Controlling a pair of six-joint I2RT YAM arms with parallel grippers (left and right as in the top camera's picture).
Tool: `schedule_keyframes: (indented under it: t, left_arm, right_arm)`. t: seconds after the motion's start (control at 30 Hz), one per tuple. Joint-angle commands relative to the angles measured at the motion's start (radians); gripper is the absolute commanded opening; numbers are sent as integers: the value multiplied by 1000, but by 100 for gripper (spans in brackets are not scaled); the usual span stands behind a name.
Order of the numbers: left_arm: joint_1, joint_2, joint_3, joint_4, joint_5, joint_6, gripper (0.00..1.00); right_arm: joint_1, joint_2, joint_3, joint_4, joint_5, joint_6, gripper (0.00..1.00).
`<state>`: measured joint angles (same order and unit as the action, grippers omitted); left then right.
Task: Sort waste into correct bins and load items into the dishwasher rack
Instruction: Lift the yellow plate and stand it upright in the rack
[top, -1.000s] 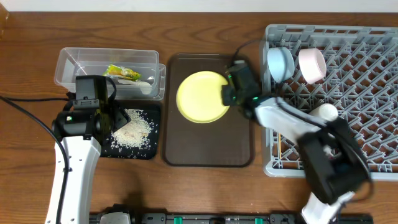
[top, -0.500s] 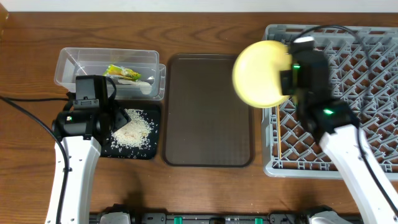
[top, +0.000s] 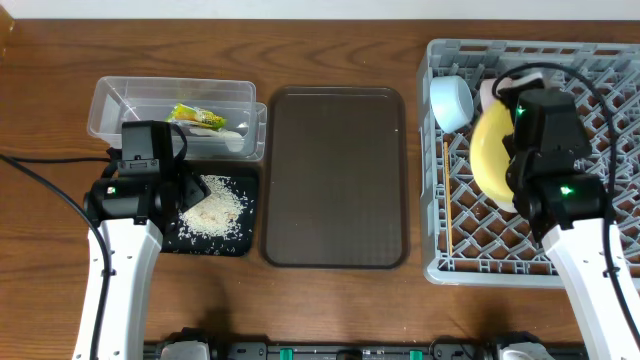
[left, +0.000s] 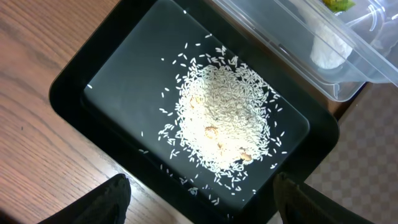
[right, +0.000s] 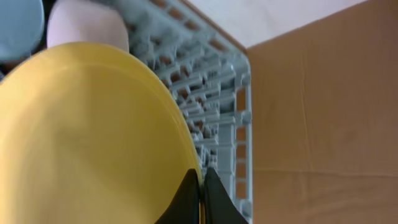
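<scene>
My right gripper (right: 200, 198) is shut on the rim of the round yellow plate (top: 490, 160), holding it on edge over the grey dishwasher rack (top: 600, 80); the plate (right: 87, 137) fills the right wrist view. A light blue bowl (top: 452, 102) and a pink bowl (top: 492, 92) stand in the rack's far left corner. Chopsticks (top: 451, 225) lie in the rack's left side. My left gripper (left: 199, 205) is open above the black tray (left: 124, 68) that holds the rice heap (left: 225, 118). The green-and-yellow wrapper (top: 192, 116) lies in the clear tub (top: 110, 100). The green cup is hidden.
The large brown serving tray (top: 335, 180) lies bare between the bins and the rack. A white item (top: 232, 137) sits in the clear tub. A cardboard surface (right: 323, 112) shows beyond the rack in the right wrist view.
My right gripper lifted the yellow plate off the brown tray, carried it right and turned it on edge over the rack. The left arm has not moved.
</scene>
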<state>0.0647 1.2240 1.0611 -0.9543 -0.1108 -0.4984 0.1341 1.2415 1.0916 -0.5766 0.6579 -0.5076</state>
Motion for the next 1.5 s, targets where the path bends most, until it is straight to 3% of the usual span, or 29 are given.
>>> schedule_keyframes:
  t: [0.0,0.27,0.37,0.43,0.6,0.7,0.87,1.07,1.3,1.47]
  left_arm:
    - [5,5,7,-2,-5,-5,77]
    - [5,5,7,-2,-5,-5,77]
    - [5,5,7,-2,-5,-5,77]
    - [5,5,7,-2,-5,-5,77]
    - [5,5,7,-1,-5,-5,77]
    - [4,5,7,3,8,23,77]
    - [-17,5,7,71,130,179,77]
    - [-84,5,7,58,138,311,81]
    - [-89,-2,6,-105,179,307,80]
    - [-90,-98,-34,-106,179,320,80]
  right_arm:
    - [-10,23,0,-16,45,16,1]
    - [-4,61,0,-42,-148,180,3]
    - [-3,61,0,-41,-245,218,39]
    - [-4,60,0,-41,-280,243,55]
    - [-6,58,0,-41,-285,404,60]
    - [-23,45,0,-45,-295,592,72]
    - [-87,12,0,-42,-562,656,79]
    - [-168,0,0,-156,-758,657,80]
    - [-191,-46,0,-306,-764,679,85]
    - [-191,-156,-39,-335,-763,674,88]
